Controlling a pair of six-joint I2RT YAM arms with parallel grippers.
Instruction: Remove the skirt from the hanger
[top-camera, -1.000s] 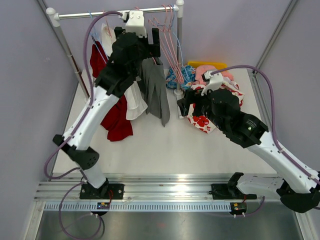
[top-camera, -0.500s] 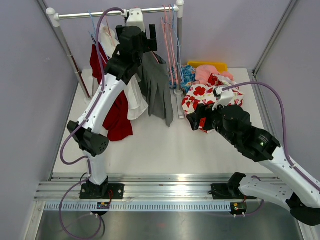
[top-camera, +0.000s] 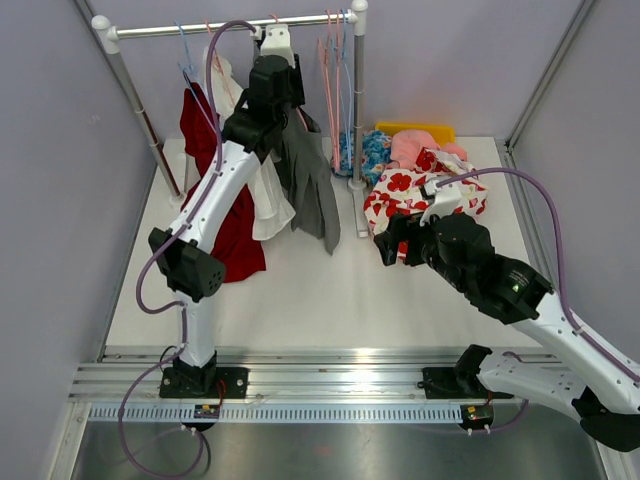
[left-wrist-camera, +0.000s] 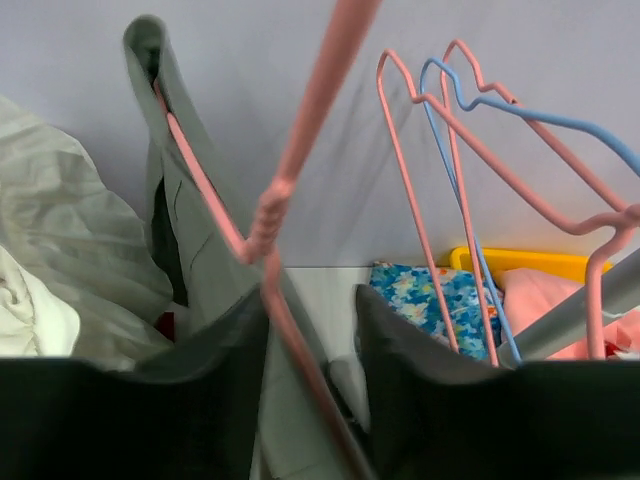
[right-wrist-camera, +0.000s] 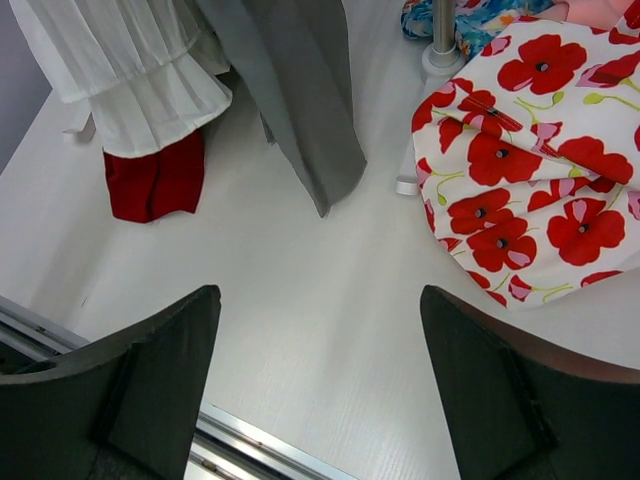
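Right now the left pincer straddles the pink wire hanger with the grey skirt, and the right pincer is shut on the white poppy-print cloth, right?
No: the right wrist view shows the right pincer open and empty, the white poppy-print cloth beside it. The left pincer does straddle the pink wire hanger with the grey skirt.

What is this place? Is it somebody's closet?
Probably not a real closet, more a robot test booth: a clothes rail with pink hangers, robot arms bolted to a white table, plain walls.
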